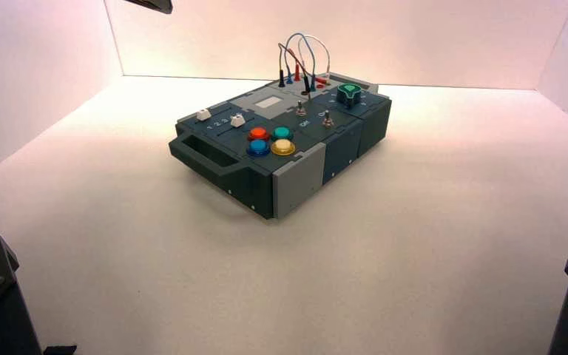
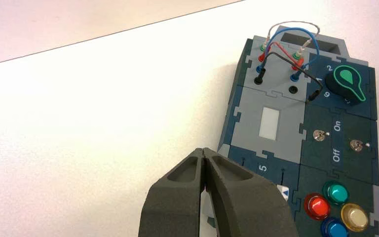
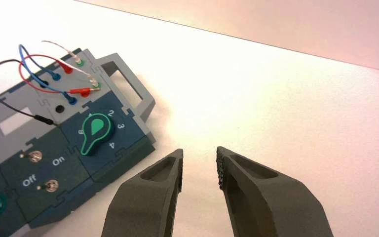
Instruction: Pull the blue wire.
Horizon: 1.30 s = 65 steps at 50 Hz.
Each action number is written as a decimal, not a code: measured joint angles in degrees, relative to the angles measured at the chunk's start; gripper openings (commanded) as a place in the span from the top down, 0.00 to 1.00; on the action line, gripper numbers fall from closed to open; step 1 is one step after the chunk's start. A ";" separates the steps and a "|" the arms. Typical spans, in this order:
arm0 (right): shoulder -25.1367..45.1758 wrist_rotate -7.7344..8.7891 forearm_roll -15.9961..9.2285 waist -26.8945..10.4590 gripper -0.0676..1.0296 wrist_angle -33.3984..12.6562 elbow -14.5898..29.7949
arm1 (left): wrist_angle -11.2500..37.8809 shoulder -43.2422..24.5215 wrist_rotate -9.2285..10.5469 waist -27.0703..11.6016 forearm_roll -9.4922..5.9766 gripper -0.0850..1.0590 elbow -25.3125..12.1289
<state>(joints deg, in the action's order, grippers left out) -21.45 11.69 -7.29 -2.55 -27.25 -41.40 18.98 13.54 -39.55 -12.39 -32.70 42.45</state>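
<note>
The box (image 1: 281,151) is seen standing turned on the white table (image 1: 414,244), with its wire panel at the far end. The blue wire (image 1: 296,46) is found there, bent in a tall arch, both of its darker-blue plugs seated in the grey panel among the red wire (image 3: 39,58), the black wire (image 3: 0,84) and the white wire (image 3: 64,49). In the left wrist view the blue wire (image 2: 296,37) is shown arching between two sockets, and in the right wrist view the same arch (image 3: 32,69) is seen beside the green knob (image 3: 94,132).

The left gripper (image 2: 205,155) is held well short of the wires, above the near end of the box by the sliders; its fingers (image 2: 187,173) are pressed together with nothing between them. The right gripper (image 3: 199,165) is held over bare table beside the knob end of the box, its fingers (image 3: 170,170) parted by a clear gap, empty and touching nothing
</note>
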 measured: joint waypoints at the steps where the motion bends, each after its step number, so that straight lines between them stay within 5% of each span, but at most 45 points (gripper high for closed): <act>1: 0.09 0.00 -0.09 -0.18 0.59 0.00 0.00 | -0.09 0.00 -0.09 -0.09 0.00 0.95 0.00; 14: 0.18 -0.09 -0.35 -5.10 0.59 -1.05 0.09 | -1.05 0.00 -0.09 -1.32 -0.09 0.95 -0.09; 40: 1.93 0.00 -1.05 -6.33 0.59 -7.73 3.43 | 19.25 -1.67 0.70 -1.67 -0.97 0.95 -11.87; 57: 5.89 0.70 -1.05 -7.91 0.59 -12.57 5.10 | 26.54 -3.16 1.58 -1.76 -1.05 0.95 -12.30; 65: 8.44 1.67 -0.97 -12.48 0.59 -13.80 7.73 | 28.56 -4.13 1.58 -2.64 -0.97 0.95 -12.66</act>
<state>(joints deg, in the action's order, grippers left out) -13.01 13.36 -8.26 -15.03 -41.04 -33.66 47.55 9.40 -37.97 -15.03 -33.66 29.79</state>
